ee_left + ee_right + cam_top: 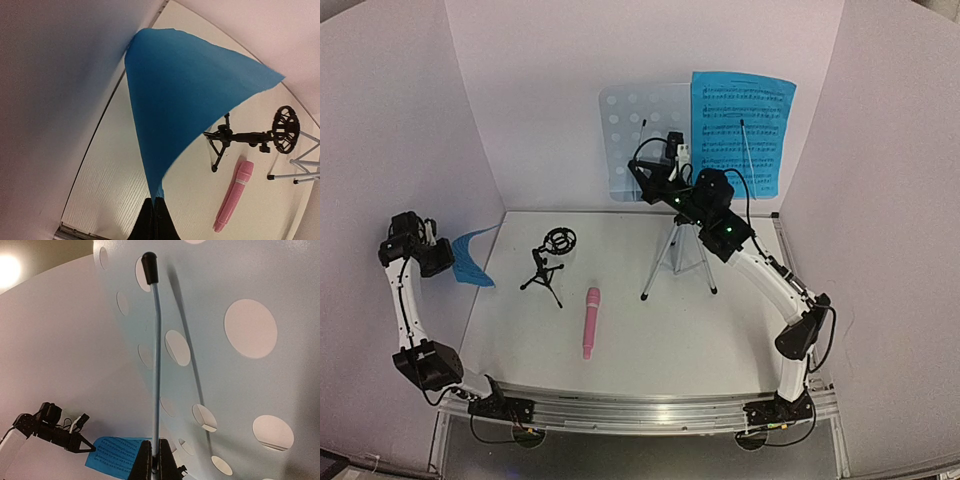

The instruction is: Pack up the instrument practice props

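Note:
My left gripper [450,254] [155,204] is shut on the corner of a blue sheet-music page [475,258] [190,100], held up near the left wall. The pale-blue perforated music stand [638,140] [230,370] stands on its silver tripod [678,255] at the back. My right gripper [648,172] [155,456] is shut on the stand's thin page-holder wire [157,365], which ends in a black tip. Another blue page [742,130] rests on the stand's right half. The black tripod mic stand [552,262] [250,136] and the pink microphone [590,322] [234,196] are on the table.
White walls [410,130] enclose the table on the left, back and right. In the right wrist view the left arm [50,427] and its blue page [112,452] show low at the left. A tripod leg [305,170] reaches toward the mic stand.

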{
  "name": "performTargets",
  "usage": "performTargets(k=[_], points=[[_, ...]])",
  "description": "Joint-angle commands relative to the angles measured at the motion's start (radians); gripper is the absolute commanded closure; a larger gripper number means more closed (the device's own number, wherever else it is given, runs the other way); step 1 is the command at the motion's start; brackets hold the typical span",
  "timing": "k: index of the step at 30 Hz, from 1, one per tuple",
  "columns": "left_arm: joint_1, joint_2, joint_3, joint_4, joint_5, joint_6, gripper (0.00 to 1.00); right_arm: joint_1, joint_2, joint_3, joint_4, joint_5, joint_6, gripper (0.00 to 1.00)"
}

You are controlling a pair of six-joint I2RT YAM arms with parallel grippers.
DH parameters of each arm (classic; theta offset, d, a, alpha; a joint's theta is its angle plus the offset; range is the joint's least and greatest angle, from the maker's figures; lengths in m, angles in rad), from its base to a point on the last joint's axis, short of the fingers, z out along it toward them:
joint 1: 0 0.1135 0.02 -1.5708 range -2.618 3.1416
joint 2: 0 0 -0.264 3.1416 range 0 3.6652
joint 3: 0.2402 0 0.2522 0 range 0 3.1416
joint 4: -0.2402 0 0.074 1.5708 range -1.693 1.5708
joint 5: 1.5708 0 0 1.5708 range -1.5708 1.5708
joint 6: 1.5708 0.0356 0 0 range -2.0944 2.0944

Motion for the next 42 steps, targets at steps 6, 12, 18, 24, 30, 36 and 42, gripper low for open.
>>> performTargets(k=[6,12,18,24,30,36,42], points=[[0.081,-0.022,-0.094,-0.262,0.061,0.181,1.00,0.002,0.049,0.049,-0.037,-0.036,0.033,1.00],[0.081,-0.008,-0.088,-0.313,0.169,0.302,1.00,0.002,0.067,0.062,-0.037,-0.036,0.030,1.00],[0.082,0.090,-0.131,-0.324,0.202,0.368,1.00,0.001,0.077,0.072,-0.038,-0.036,0.023,1.00],[0.040,0.138,-0.145,-0.318,0.309,0.390,1.00,-0.004,0.085,0.073,-0.039,-0.035,0.023,1.00],[-0.103,0.130,-0.180,-0.320,0.299,0.436,1.00,-0.011,0.102,0.090,-0.041,-0.046,0.029,1.00],[-0.105,0.136,-0.194,-0.416,0.303,0.533,1.00,-0.018,0.108,0.090,-0.043,-0.050,0.031,1.00],[-0.067,0.122,-0.280,-0.416,0.202,0.562,1.00,-0.024,0.110,0.092,-0.046,-0.058,0.035,1.00]])
